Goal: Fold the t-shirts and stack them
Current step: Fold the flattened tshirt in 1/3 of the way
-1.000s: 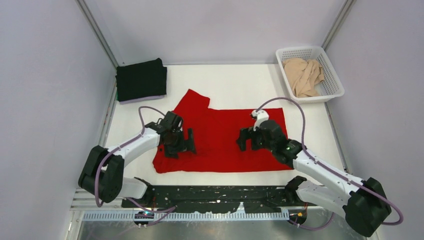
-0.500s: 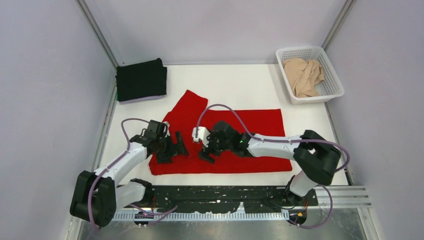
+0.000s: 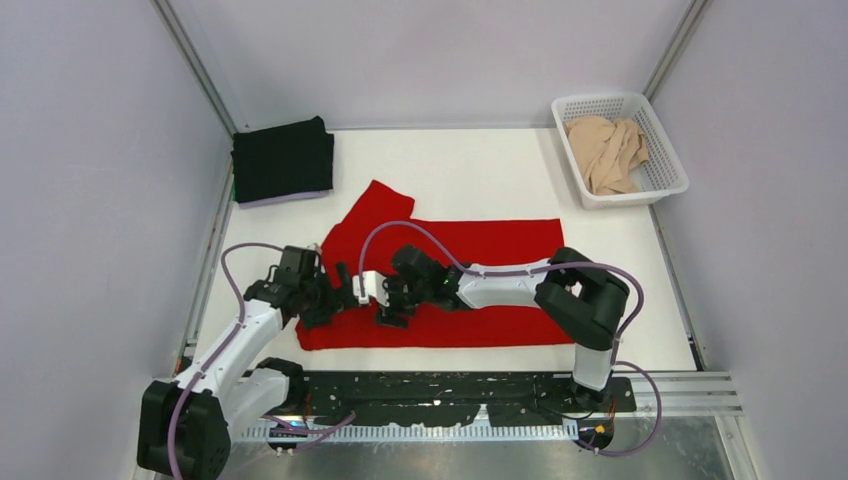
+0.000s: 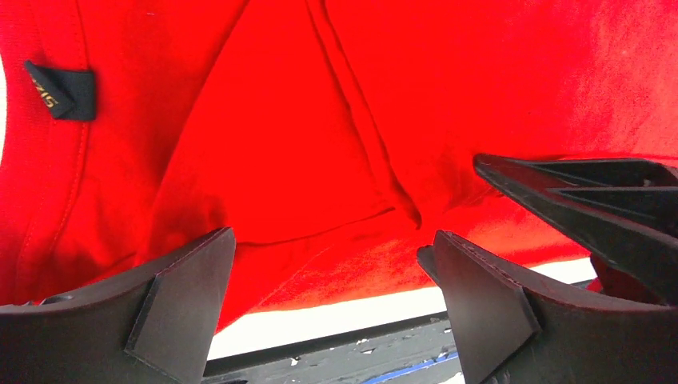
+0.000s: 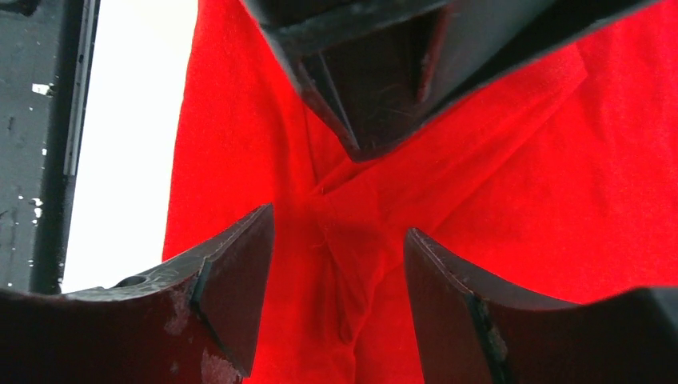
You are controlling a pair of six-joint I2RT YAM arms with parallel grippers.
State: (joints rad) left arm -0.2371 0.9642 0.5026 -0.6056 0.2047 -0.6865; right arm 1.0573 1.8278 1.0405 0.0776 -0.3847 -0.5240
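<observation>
The red t-shirt (image 3: 480, 275) lies partly folded in the middle of the table, one sleeve sticking out to the back left. My left gripper (image 3: 335, 295) is open at the shirt's front-left corner. My right gripper (image 3: 385, 305) is partly open just to its right, reaching across from the right. In the left wrist view the red cloth (image 4: 320, 144) has a fold between my open fingers and a black label (image 4: 60, 90) at the upper left. In the right wrist view a ridge of red cloth (image 5: 336, 232) lies between open fingers. A folded black t-shirt (image 3: 283, 158) lies at the back left over a thin lavender edge. A beige t-shirt (image 3: 605, 150) is in the basket.
The white lattice basket (image 3: 670, 170) stands at the back right corner. The black rail (image 3: 440, 390) runs along the table's near edge. Grey walls close in left, right and back.
My right arm has swung far left across the red shirt to its front-left corner. My left gripper has moved slightly left. It stayed open, while my right gripper has begun to close.
</observation>
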